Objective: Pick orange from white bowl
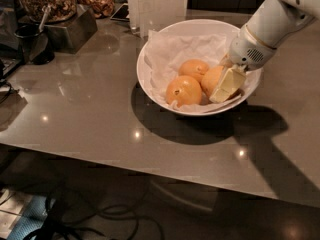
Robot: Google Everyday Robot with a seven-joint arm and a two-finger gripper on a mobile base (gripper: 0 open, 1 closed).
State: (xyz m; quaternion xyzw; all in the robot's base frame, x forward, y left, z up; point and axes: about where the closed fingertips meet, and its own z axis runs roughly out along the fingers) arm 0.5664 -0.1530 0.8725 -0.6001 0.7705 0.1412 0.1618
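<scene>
The white bowl point(150, 71), lined with crumpled white paper, stands on the grey table and holds three oranges. The orange point(211, 79) lies at the bowl's right side, smooth and partly hidden by my gripper. My gripper point(226, 84) reaches down into the bowl from the upper right and sits against that orange's right side. An orange with a dark stem spot point(183, 90) lies in front at the left. A smaller orange point(194, 68) lies behind it.
A tall clear container point(157, 4) stands just behind the bowl. A dark stand with a jar of nuts point(47, 1) and a black cup point(32, 44) are at the back left. The table's front edge point(125, 156) runs below, with cables on the floor.
</scene>
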